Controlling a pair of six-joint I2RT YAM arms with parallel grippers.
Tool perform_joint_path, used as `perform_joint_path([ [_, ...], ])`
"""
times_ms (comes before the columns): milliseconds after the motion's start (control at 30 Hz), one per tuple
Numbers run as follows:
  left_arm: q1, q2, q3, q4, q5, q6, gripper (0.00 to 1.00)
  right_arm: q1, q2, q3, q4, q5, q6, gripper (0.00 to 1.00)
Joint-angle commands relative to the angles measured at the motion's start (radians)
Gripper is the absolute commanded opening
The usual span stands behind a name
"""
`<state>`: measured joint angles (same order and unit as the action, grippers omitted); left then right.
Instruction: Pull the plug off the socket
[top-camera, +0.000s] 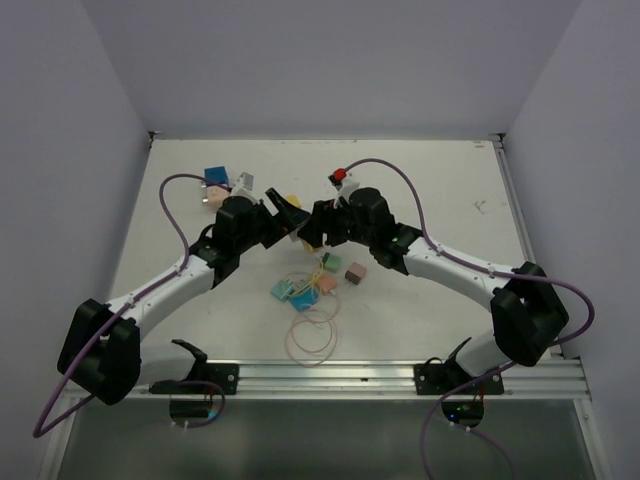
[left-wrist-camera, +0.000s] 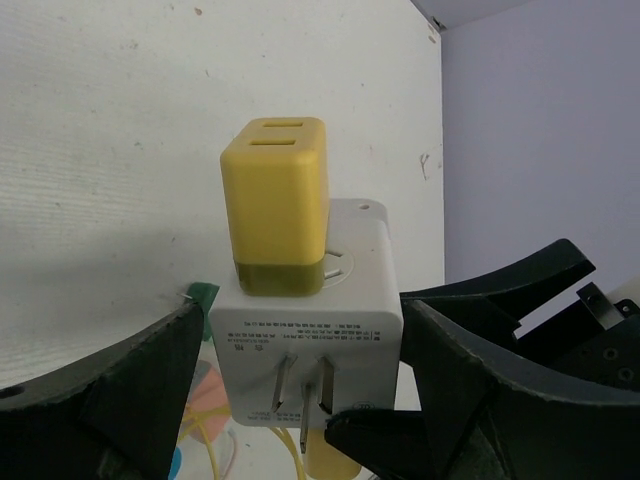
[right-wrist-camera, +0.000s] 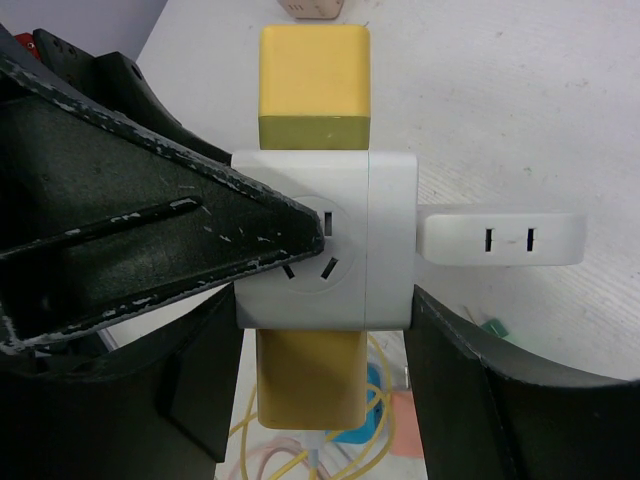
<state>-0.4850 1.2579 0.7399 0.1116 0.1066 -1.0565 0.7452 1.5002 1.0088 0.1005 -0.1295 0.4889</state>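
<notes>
A white socket cube (left-wrist-camera: 305, 300) is held in the air between both arms. Its metal prongs (left-wrist-camera: 300, 385) face the left wrist camera. One yellow plug (left-wrist-camera: 275, 210) sticks out of its top and another (right-wrist-camera: 310, 375) hangs from its underside. A white plug (right-wrist-camera: 500, 238) sits in its side. My left gripper (left-wrist-camera: 303, 350) is closing on the cube, one finger on each side. My right gripper (right-wrist-camera: 325, 300) has its fingertips (right-wrist-camera: 440, 340) against the cube's lower edges, and the lower yellow plug hangs between the fingers with gaps. In the top view the grippers meet at the cube (top-camera: 297, 235).
On the table under the cube lie yellow and pink cable loops (top-camera: 312, 335), a teal block (top-camera: 283, 290), a green piece (top-camera: 330, 260) and a brown block (top-camera: 355, 272). A blue block (top-camera: 215, 177) lies farther back.
</notes>
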Motion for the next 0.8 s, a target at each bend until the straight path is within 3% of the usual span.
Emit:
perform_joint_path([
  [0,-0.012,-0.002,-0.013,0.065,-0.015,0.006,0.84,0.003,-0.043,0.019,0.142,-0.047,0.014,0.0],
  [133,-0.012,-0.005,-0.022,0.077,-0.015,0.001,0.67,0.003,-0.044,0.016,0.14,-0.053,0.017,0.0],
  [200,-0.012,-0.006,-0.028,0.086,-0.021,0.001,0.53,0.003,-0.046,0.01,0.137,-0.053,0.016,0.02],
  [333,-0.012,-0.018,-0.04,0.102,-0.033,0.004,0.25,0.003,-0.055,-0.006,0.125,-0.064,0.017,0.26],
  [367,-0.012,-0.02,-0.04,0.102,-0.033,0.009,0.14,0.003,-0.06,-0.007,0.12,-0.067,0.014,0.39],
  [433,-0.01,-0.023,-0.037,0.096,-0.038,0.027,0.08,0.003,-0.072,-0.01,0.093,-0.074,0.01,0.49],
  [467,-0.01,-0.023,-0.034,0.092,-0.041,0.033,0.03,0.002,-0.077,-0.012,0.082,-0.076,0.007,0.58],
  [600,-0.009,-0.029,-0.025,0.077,-0.045,0.082,0.0,0.002,-0.107,-0.007,0.001,-0.081,-0.006,0.76],
  [767,-0.007,-0.032,-0.028,0.095,-0.042,0.107,0.0,0.002,-0.136,0.01,-0.097,-0.079,-0.041,0.84],
])
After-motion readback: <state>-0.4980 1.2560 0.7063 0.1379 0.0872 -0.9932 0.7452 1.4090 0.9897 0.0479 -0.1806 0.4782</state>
